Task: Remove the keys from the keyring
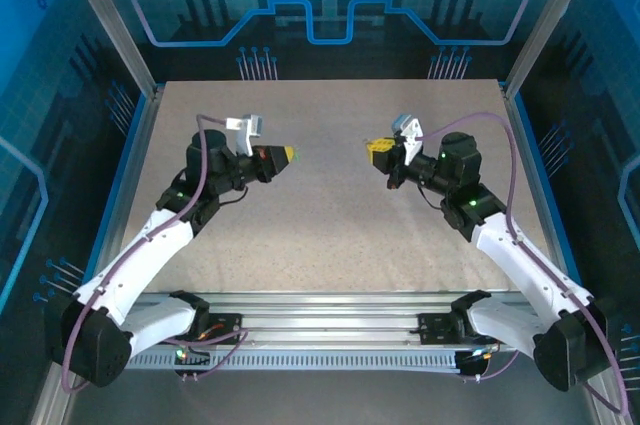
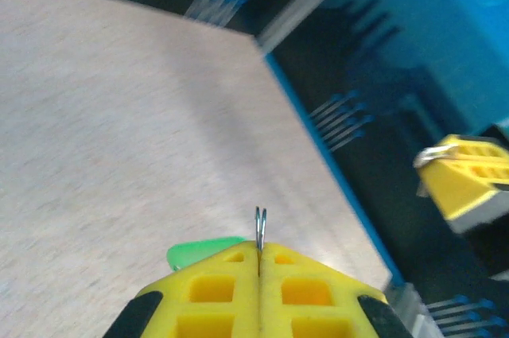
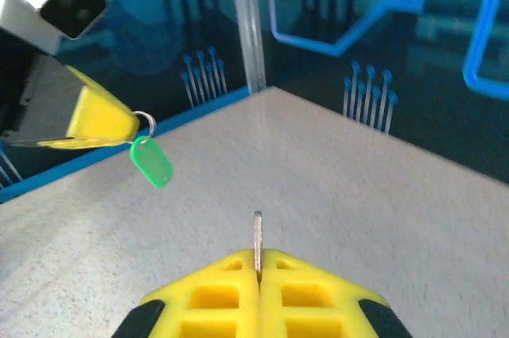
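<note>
While your left tool (image 1: 289,154) clamps the keyring (image 2: 260,225) edge-on and your right tool (image 1: 376,148) pinches a key (image 3: 257,236) well apart above the bench (image 1: 330,245), either thin piece could slip free and drop, since so little metal is gripped.

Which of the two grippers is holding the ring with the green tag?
The left gripper: the ring with the green tag hangs from its shut tips. The right gripper pinches a bare metal strip, likely a key.
</note>
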Robot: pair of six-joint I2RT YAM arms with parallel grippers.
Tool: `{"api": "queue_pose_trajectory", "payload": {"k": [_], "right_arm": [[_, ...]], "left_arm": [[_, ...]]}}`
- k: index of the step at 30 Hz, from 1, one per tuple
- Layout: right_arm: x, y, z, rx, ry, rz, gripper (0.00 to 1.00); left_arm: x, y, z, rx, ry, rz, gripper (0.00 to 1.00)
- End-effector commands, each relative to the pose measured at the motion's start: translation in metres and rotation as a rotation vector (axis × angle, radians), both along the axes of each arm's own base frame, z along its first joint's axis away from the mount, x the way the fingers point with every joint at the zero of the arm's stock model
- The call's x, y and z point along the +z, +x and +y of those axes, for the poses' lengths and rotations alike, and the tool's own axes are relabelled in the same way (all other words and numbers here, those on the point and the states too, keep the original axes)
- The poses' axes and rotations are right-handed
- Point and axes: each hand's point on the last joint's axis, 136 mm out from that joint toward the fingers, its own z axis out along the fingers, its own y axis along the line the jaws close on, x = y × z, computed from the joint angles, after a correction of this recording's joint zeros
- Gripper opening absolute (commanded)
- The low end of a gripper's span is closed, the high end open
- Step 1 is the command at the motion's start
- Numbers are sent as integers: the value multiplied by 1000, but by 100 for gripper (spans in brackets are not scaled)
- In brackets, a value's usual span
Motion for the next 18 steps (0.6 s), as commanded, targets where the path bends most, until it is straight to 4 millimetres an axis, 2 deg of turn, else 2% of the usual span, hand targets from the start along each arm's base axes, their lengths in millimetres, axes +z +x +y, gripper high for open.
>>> {"api": "queue_pose_trajectory", "payload": {"k": [1,5,12,18], "right_arm": [[-18,19,-17,-126,35,52,0],[-49,29,-23,-163,62,114,0],[-93,44,-33,-246,54,207,0],[-118,50,-36,-276,57,267,0]], "left_arm": [[-53,14,25,140,124,92,3],[-94,24,33,203,175,193,1],[-147,35,46,286,251,320,4],[-176,43,53,321,299,374,6]]}}
